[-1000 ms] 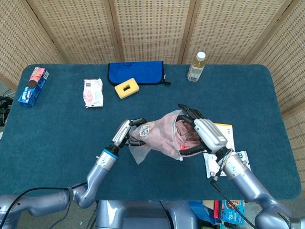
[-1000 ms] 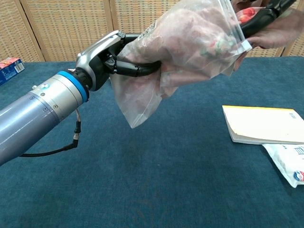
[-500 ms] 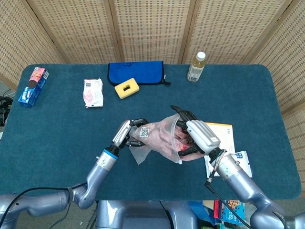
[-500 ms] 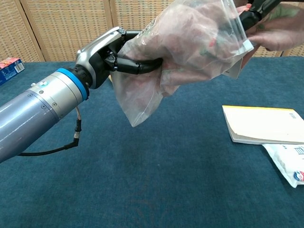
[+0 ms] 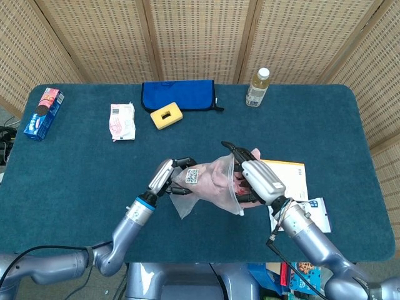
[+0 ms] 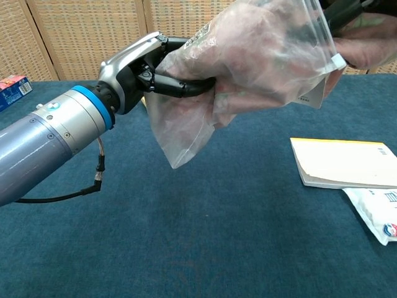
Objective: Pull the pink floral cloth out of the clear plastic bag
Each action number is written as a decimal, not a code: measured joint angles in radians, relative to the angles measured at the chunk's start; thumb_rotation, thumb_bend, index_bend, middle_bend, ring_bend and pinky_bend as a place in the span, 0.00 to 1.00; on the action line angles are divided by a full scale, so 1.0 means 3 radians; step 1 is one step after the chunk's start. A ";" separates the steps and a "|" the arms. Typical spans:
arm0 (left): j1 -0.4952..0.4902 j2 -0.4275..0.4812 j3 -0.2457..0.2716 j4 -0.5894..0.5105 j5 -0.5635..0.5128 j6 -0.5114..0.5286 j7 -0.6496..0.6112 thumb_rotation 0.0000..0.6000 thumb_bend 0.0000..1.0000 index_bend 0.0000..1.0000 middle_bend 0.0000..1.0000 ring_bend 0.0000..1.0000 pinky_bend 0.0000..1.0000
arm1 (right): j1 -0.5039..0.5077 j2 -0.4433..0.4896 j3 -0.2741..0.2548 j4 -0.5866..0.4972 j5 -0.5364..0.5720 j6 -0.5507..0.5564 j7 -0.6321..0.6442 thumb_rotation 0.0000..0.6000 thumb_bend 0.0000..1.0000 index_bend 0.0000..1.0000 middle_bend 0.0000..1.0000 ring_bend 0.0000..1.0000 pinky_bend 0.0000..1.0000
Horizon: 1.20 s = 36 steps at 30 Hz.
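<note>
The clear plastic bag point(image 5: 209, 182) hangs above the table's middle with the pink floral cloth point(image 5: 239, 185) bunched inside it. My left hand point(image 5: 166, 176) grips the bag's closed end beside its QR label. My right hand point(image 5: 255, 179) is at the bag's mouth, its black fingers curled around the cloth there. In the chest view the left hand point(image 6: 138, 67) clutches the bag point(image 6: 248, 68) from the left. A fold of the cloth point(image 6: 371, 46) shows past the bag's mouth under the right hand point(image 6: 350, 9), which is mostly cut off by the frame's top edge.
A yellow-edged notebook point(image 5: 292, 177) and a white packet point(image 5: 310, 210) lie under and right of my right hand. At the back are a bottle point(image 5: 257, 87), a blue pouch point(image 5: 179, 95), a yellow sponge point(image 5: 166, 115), a pink-white packet point(image 5: 122, 120) and a blue box point(image 5: 42, 112).
My right hand has moved left toward the left hand and now sits further into the bag's mouth. The bag is more bunched between the hands. The left hand has barely shifted.
</note>
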 measured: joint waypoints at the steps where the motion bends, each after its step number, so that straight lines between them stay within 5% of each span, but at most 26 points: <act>1: 0.0011 0.0017 0.0005 -0.0009 -0.0003 0.0010 0.0045 1.00 0.36 0.59 0.49 0.48 0.55 | -0.0005 -0.0018 -0.0015 0.0009 -0.0012 -0.0004 0.0003 1.00 0.73 0.69 0.00 0.00 0.00; 14: 0.0175 0.0205 0.0119 -0.0078 -0.0416 -0.0133 0.0654 1.00 0.36 0.54 0.38 0.40 0.51 | -0.0126 -0.0598 -0.0237 0.0416 -0.0246 -0.0001 0.0236 1.00 0.74 0.70 0.00 0.00 0.00; 17: 0.0192 0.0264 0.0157 -0.0062 -0.0505 -0.0296 0.0645 1.00 0.36 0.39 0.25 0.26 0.44 | -0.0148 -0.0764 -0.0295 0.0627 -0.0305 -0.0068 0.0362 1.00 0.74 0.70 0.00 0.00 0.00; 22: 0.0186 0.0393 0.0231 -0.0039 -0.0575 -0.0637 0.0537 1.00 0.36 0.02 0.00 0.00 0.09 | -0.0183 -0.0995 -0.0372 0.0957 -0.0385 -0.0176 0.0547 1.00 0.74 0.71 0.00 0.00 0.00; 24: 0.0180 0.0446 0.0263 -0.0018 -0.0576 -0.0761 0.0461 1.00 0.36 0.00 0.00 0.00 0.01 | -0.0197 -0.1078 -0.0397 0.1092 -0.0410 -0.0216 0.0612 1.00 0.74 0.71 0.00 0.00 0.00; 28: 0.0208 0.0537 0.0339 0.0074 -0.0519 -0.0879 0.0247 1.00 0.36 0.00 0.00 0.00 0.00 | -0.0228 -0.1213 -0.0451 0.1354 -0.0444 -0.0300 0.0718 1.00 0.74 0.71 0.00 0.00 0.00; 36: 0.0311 0.0613 0.0409 0.0363 -0.0178 -0.0567 0.0218 1.00 0.36 0.00 0.00 0.00 0.00 | -0.0321 -0.1308 -0.0526 0.1595 -0.0636 -0.0392 0.0903 1.00 0.74 0.71 0.00 0.00 0.00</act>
